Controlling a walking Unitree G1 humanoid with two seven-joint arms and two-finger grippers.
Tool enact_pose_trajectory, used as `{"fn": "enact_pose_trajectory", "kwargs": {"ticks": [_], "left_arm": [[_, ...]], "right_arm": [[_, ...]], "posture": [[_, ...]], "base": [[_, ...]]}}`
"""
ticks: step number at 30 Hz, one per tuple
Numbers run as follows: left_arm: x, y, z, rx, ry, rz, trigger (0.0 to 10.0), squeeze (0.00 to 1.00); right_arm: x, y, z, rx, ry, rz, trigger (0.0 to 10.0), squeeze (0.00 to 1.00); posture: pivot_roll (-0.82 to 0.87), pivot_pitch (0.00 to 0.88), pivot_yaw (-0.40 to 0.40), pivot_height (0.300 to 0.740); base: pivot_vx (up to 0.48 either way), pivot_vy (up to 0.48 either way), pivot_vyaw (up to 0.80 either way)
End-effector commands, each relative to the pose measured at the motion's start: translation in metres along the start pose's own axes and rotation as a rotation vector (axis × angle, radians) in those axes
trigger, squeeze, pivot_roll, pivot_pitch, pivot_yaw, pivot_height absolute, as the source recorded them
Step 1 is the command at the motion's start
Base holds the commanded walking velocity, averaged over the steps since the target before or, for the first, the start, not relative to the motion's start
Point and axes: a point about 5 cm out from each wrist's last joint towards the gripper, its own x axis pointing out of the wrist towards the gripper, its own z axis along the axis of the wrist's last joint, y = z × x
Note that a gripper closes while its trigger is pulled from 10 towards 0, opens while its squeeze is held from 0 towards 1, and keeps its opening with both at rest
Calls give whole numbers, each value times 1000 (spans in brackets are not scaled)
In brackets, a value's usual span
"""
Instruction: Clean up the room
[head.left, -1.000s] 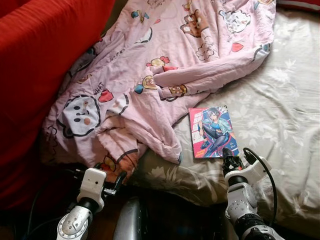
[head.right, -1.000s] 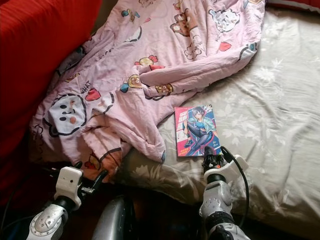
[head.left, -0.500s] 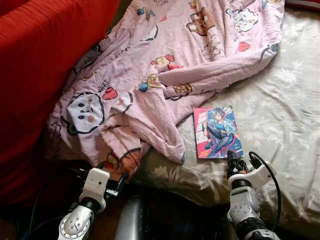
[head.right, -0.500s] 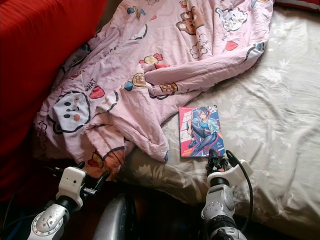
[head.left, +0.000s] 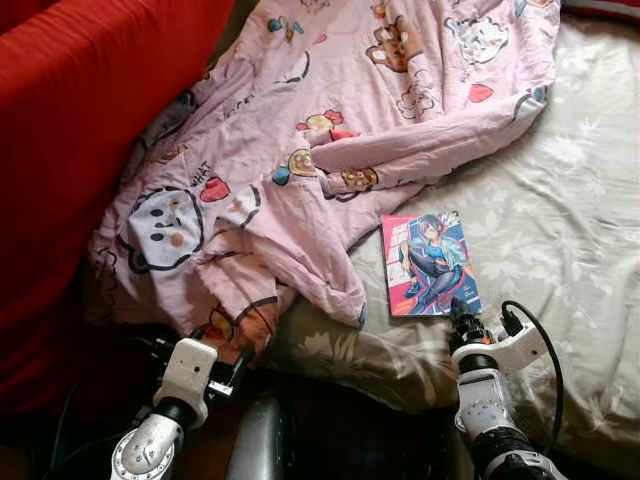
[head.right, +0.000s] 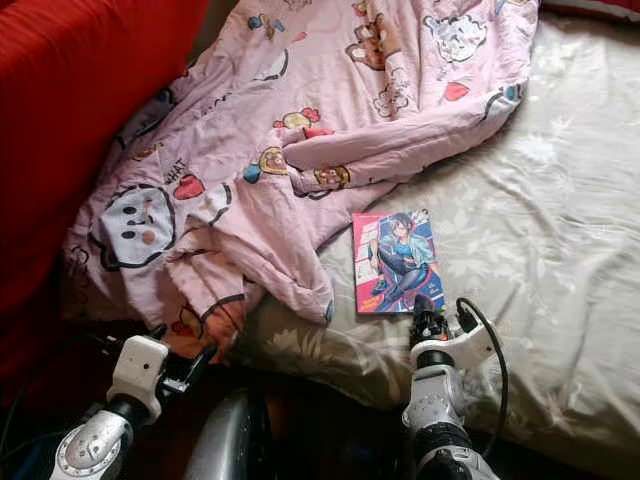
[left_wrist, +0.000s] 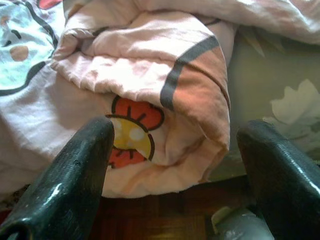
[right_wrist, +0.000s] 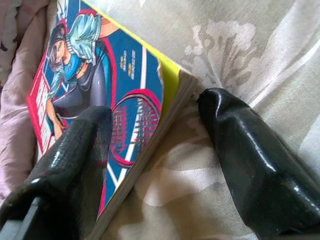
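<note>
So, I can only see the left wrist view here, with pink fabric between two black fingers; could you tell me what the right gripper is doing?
Observer: The right gripper is open at the near corner of a comic book, one finger over the cover and one on the bedsheet.
Operator: Thank you. Is the book lying flat?
Observer: Yes, flat on the sheet, face up, just beside the pink blanket.
Operator: And where is my left gripper relative to the bed?
Observer: The left gripper is open, low at the bed's edge, at the blanket's hanging corner.
</note>
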Motion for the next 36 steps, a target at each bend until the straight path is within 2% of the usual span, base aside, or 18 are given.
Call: {"fn": "enact_pose_trajectory", "kwargs": {"ticks": [1,6,12,13,15,16,28,36], "left_arm": [[-8,5,-7,23,46,7,10000,0],[-9,6,-6,31,45,9,10000,0],[-9,6,-6,38,48,5,10000,0],[-9,5,-6,37,47,3,10000,0],[-9,4,-6,37,46,3,10000,0],[-9,4,-5,36,46,2,10000,0],[-7,2,-7,38,51,-8,10000,0],[-5,0,-7,41,55,-22,10000,0]], "right_arm": [[-20,-11,-51,75,215,-81,10000,0],[-18,-10,-50,107,222,-101,10000,0],[-12,-2,-46,84,219,-74,10000,0],[-11,-1,-46,82,219,-64,5451,0],[-11,0,-46,83,219,-61,5451,0],[-11,0,-46,81,219,-59,0,0],[-15,-9,-45,67,220,-68,0,0],[-14,-7,-44,61,221,-63,0,0]], "posture": [[228,398,141,574],[244,395,141,574],[244,395,142,574],[243,393,140,574],[243,393,140,574],[241,393,139,574],[234,384,141,574],[232,379,143,574]], "base": [[0,0,0],[0,0,0],[0,0,0],[0,0,0],[0,0,0],[0,0,0],[0,0,0],[0,0,0]]}}
